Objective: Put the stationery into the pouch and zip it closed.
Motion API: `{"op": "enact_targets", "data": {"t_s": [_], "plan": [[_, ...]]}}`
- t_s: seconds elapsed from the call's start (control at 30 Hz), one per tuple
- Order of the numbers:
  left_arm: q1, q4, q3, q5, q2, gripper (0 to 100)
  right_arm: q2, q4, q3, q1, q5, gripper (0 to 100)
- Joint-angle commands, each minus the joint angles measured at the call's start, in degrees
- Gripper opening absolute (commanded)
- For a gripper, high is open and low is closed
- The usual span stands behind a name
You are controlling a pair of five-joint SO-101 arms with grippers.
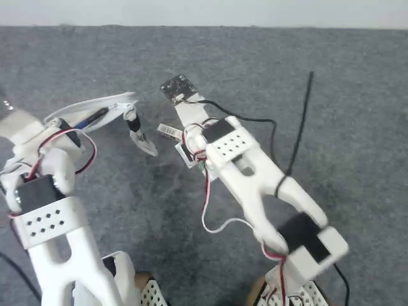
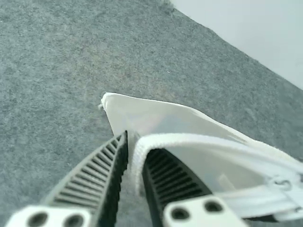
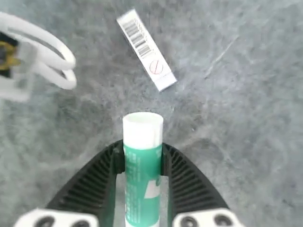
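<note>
Left pincer: my left pincer (image 2: 133, 143) was clenched on the pouch (image 2: 189, 123), its ribbed fingers (image 2: 102, 170) pinching the white zip edge near one end.

Pouch: it was white and hung from that grip at the left of the high view (image 1: 95, 109). Its mouth gaped, and something dark blue (image 1: 95, 118) showed inside. I could not tell whether its far end touched the counter (image 1: 331, 70).

Right pincer: my right pincer (image 3: 142, 148) was grasping a glue stick (image 3: 142, 182). One finger pressed each side of the tube.

Glue stick: it was green and white with a pale cap. The capped end stuck out past my fingertips, above the grey counter.

Barcoded box: a small white barcoded box (image 3: 146, 49) lay flat on the counter, ahead of the glue stick and apart from it. In the high view it lay (image 1: 169, 131) between the pouch and my right arm.

Counter: it was grey and felt-like, and it ran back to a pale wall (image 1: 204, 11).

Cable: a thin black cable (image 1: 301, 121) lay across the counter on my right arm's far side, well apart from the pouch.
</note>
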State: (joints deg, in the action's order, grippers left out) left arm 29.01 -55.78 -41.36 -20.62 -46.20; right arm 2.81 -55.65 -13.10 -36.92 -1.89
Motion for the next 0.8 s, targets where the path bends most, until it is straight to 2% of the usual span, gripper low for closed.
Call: {"op": "enact_targets", "data": {"t_s": [0.0, 0.13, 0.33, 0.53, 0.77], "plan": [[-3.43, -0.44, 1.89, 0.35, -2.55, 1, -10.33, 0.84, -0.97, -0.66, 0.79, 0.6], [-8.26, -4.48, 5.14, 1.23, -2.55, 1, -16.31, 7.34, -7.30, -0.22, 0.79, 0.6], [-14.15, -5.45, 6.64, 1.49, -2.11, 1, -26.77, 26.24, -23.21, -0.31, 0.79, 0.6], [-14.15, -5.63, 6.64, 1.58, -2.11, 1, -37.23, 39.34, -34.90, -0.66, 0.79, 0.6], [-14.24, -5.63, 6.55, 1.58, -2.11, 1, -44.53, 44.35, -39.30, -1.19, 0.79, 0.6]]}}
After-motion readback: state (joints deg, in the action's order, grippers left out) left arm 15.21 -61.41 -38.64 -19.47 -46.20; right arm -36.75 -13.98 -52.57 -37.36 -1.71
